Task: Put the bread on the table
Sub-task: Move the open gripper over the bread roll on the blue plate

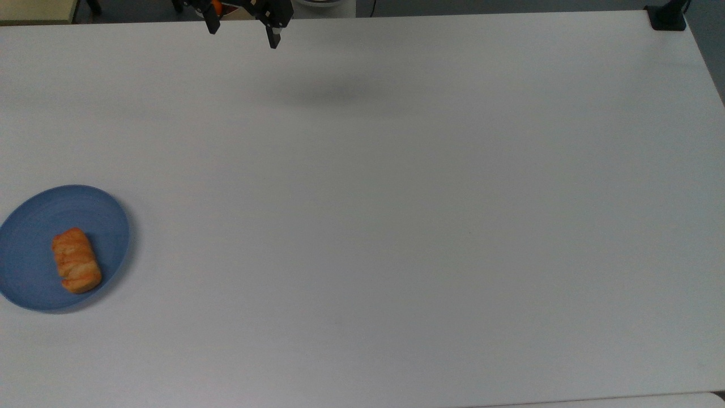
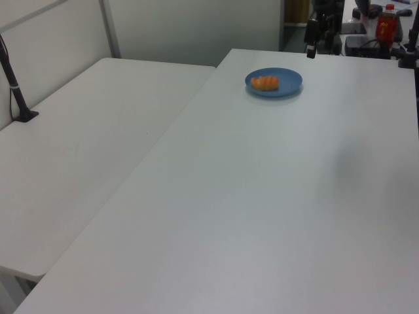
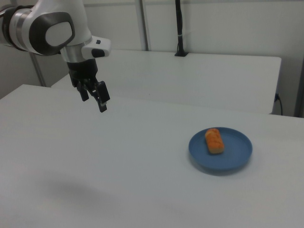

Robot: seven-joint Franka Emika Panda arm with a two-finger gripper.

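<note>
1. While the bread [image 1: 76, 260] lies on the blue plate [image 1: 34, 226] at the lower left of the top view, nothing of the task looks done yet; the roll sits a little toward the plate's lower right, long axis roughly up and down in that frame.
2. In the right view the same roll [image 3: 214, 141] rests slightly left of the plate's [image 3: 235, 159] middle, at the right of the frame, and its far end reaches the plate's far rim.
3. High at the top edge of the top view, the gripper [image 1: 243, 31] hangs well apart from the plate, its 2 fingers spread wide with only air between them; it holds nothing.
4. In the right view the gripper [image 3: 93, 96] sits at the upper left of the frame, above the table [image 3: 118, 180], and a soft shadow on the tabletop at the lower left suggests it is well clear of the surface.
5. That open, raised pose suits an approach: I judge the arm must travel across to the plate, descend, and close across the roll's narrow width.
6. Plenty of bare white table [image 1: 396, 226] lies beside the plate, so a spot for setting the roll down should be easy to find.
7. In the left view the plate [image 2: 288, 85] sits far up the frame, with the roll [image 2: 265, 82] on the left part of it.
</note>
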